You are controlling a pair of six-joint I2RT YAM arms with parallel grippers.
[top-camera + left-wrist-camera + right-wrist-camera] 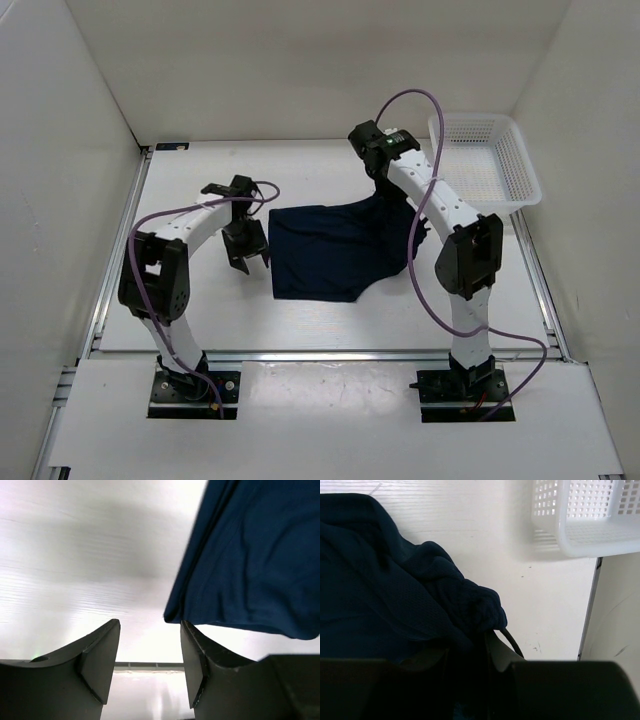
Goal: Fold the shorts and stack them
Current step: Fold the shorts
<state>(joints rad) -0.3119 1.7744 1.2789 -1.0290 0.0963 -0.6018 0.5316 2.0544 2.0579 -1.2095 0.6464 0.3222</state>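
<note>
Shorts [335, 252], dark navy, lie in the middle of the bench [200, 320] between the two arms. They are mostly spread flat, with the left edge and near hem down on the surface. The far right corner is pulled up into a peak toward the right gripper [386, 196], which comes down on it from the far side.

In the right wrist view the fabric is bunched into a wad right at the right fingers [501, 656]. Cloth runs in between them, so they are clamped on the shorts. One finger shows clearly; the other is lost in dark cloth and shadow. A thin dark cord [512, 641] curves out beside the wad; cannot tell if it is the drawstring. The fabric there shows a fine mesh texture.

The left gripper [246, 248] sits just beside the left edge of the shorts, pointing down at the bench. In the left wrist view the left fingers [100, 662] are spread apart with nothing between them, only bare bench in the gap. A corner of the shorts ends right at the tip of the finger on the right side of that view; cannot tell whether it touches.

A white mesh basket [522, 188] sits at the far right corner of the bench, well apart from the shorts. Purple cables [420, 215] loop along both arms.
</note>
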